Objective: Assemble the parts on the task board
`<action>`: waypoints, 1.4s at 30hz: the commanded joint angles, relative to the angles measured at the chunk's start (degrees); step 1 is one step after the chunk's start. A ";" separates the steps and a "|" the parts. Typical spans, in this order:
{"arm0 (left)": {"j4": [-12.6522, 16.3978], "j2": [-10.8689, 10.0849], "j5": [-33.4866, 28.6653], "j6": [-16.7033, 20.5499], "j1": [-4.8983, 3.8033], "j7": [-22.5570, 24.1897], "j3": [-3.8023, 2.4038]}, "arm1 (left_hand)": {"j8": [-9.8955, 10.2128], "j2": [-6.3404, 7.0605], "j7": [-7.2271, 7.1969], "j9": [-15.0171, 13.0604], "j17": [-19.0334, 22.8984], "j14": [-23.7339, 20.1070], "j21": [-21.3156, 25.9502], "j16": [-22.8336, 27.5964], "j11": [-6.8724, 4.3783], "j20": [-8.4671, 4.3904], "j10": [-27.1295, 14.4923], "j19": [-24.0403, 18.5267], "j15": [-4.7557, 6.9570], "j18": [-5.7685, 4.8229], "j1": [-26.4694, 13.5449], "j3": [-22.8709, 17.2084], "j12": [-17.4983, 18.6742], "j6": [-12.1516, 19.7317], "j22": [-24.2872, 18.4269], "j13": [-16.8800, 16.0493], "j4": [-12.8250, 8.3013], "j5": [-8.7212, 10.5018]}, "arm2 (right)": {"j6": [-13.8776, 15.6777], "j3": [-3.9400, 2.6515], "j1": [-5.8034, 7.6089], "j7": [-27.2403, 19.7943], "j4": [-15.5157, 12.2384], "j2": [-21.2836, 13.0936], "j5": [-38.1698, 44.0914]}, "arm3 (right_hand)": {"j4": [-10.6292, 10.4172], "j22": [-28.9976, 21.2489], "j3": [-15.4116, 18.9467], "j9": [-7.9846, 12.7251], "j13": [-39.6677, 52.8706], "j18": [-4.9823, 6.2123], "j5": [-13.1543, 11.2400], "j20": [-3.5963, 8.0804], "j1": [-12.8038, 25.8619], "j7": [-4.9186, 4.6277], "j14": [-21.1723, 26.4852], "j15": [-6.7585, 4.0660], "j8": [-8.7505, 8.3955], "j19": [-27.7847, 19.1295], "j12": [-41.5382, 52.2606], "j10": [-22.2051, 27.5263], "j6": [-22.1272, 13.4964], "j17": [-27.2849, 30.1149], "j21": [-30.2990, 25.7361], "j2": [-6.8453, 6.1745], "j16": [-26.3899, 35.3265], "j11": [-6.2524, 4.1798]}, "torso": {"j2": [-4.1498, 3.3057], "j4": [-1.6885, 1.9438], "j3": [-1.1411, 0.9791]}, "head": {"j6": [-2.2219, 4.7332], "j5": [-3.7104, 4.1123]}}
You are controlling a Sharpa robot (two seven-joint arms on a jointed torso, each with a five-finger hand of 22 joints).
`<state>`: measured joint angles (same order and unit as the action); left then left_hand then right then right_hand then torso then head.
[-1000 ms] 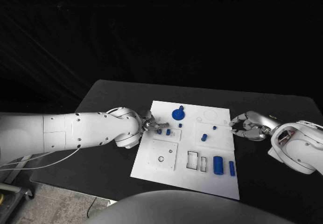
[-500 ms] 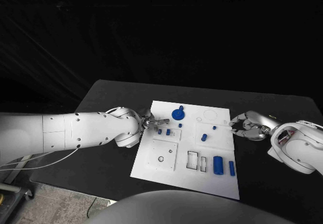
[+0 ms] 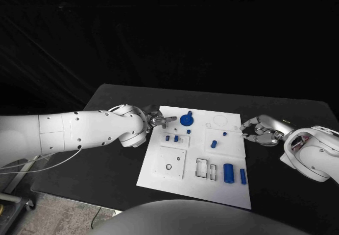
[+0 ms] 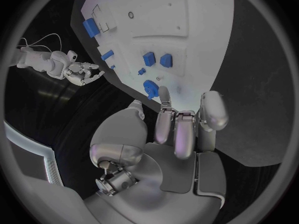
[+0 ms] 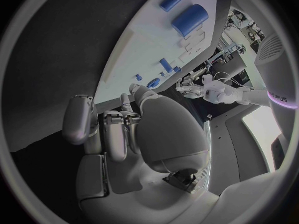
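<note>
Just beside the left robot hand [image 3: 157, 120] lies the task board [image 3: 164, 171].

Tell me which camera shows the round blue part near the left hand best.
The head view: the round blue part lies unobstructed on the task board, just off the left hand. The left wrist view shows it beyond the fingertips, distorted. In the right wrist view it is tiny.

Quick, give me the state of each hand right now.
Left hand: open, holding nothing, fingers apart above the task board beside the round blue part.
Right hand: fingers curled in, holding nothing.
</note>
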<state>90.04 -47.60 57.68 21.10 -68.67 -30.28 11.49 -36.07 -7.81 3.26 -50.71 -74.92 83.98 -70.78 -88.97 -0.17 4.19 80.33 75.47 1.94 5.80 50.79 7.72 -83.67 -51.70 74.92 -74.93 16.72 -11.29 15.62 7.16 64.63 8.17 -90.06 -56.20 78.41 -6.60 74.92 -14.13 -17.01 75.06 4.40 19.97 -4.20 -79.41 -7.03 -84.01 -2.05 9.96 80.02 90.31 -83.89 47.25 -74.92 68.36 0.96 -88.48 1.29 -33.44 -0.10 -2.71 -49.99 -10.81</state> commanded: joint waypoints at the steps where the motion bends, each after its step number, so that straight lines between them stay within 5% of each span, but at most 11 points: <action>1: -0.11 -0.11 0.67 -3.23 -1.26 0.67 -0.13 | -0.37 0.08 -0.27 -0.11 -12.47 3.95 -0.21 -0.26 -0.01 -0.07 0.38 0.22 0.46 -0.85 1.14 0.48 -0.43 -0.23 8.55 -5.97 -0.09 -0.50 | 3.25 0.00 -0.03 -2.19 -0.09 -0.12 0.01 | -0.21 8.90 -0.19 -0.01 14.94 0.23 0.44 -0.21 0.54 -0.02 -5.56 0.26 0.24 0.24 -0.31 -6.11 0.52 -14.51 0.62 -0.22 -0.54 0.43 | -0.04 -0.02 0.01 | -0.01 0.05; 9: -0.07 -0.53 5.80 -5.95 -3.53 0.27 -0.22 | -1.17 0.83 -0.87 -0.75 -13.07 4.47 -1.02 -0.43 -0.54 -0.41 1.77 1.03 0.90 -1.04 5.19 1.70 -1.18 -1.39 8.82 -7.08 -0.06 -1.52 | 6.87 -0.01 0.08 -4.47 -0.60 -0.64 -0.72 | -0.67 9.58 -0.29 -0.03 14.94 -0.22 0.69 -0.19 1.34 0.00 -5.99 0.21 0.61 1.52 -0.31 -6.11 1.25 -15.08 2.87 -0.29 -1.52 0.43 | -0.06 -0.07 -0.05 | -0.01 0.30; 22: 0.02 -0.03 6.85 -20.31 -3.96 -4.88 0.32 | 1.15 2.95 -1.38 -0.14 -12.31 3.93 -0.08 -0.13 -1.05 -1.01 1.76 0.67 1.42 -0.91 14.57 1.27 -0.85 -1.49 8.60 -7.00 -0.22 -10.23 | 6.06 -0.01 0.11 -4.45 -0.76 -0.84 -1.21 | -0.59 9.58 -0.45 -0.01 14.94 -0.22 0.94 -0.18 1.26 0.03 -5.99 0.20 0.62 1.56 -0.31 -6.11 1.29 -15.08 2.87 -0.29 -1.52 0.41 | 0.01 0.10 0.06 | -0.01 0.65; 42: -1.03 2.14 6.80 -22.78 -3.41 -5.59 0.57 | 2.23 2.69 -1.25 0.44 -12.30 3.93 -0.04 -0.12 -0.95 -0.98 1.77 0.68 1.36 -0.93 14.35 1.34 -0.81 -1.67 8.61 -7.04 -0.01 -10.90 | 4.93 -0.01 0.10 -4.05 -0.69 -0.61 -1.24 | -0.31 9.53 -0.79 0.04 14.94 -0.18 1.50 -0.17 0.96 0.03 -5.99 0.20 0.61 1.52 -0.31 -6.11 1.29 -15.08 2.71 -0.31 -1.52 0.40 | -0.08 0.05 0.06 | -0.01 0.35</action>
<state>89.02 -45.66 64.13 -0.02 -72.15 -35.49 12.06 -34.03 -4.82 1.93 -50.32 -74.91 84.19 -70.91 -89.20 -1.01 3.58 81.99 76.07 2.98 5.80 64.98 9.22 -84.77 -53.03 74.91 -74.93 16.64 -21.80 21.34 7.16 64.73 4.36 -90.70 -56.81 77.06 -7.04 74.95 -14.58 -17.03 75.00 4.40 21.20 -4.41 -78.49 -7.06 -84.01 -2.06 10.40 81.07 90.30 -83.89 48.21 -74.95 71.06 0.67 -89.81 1.29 -33.50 -0.04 -2.66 -49.99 -10.49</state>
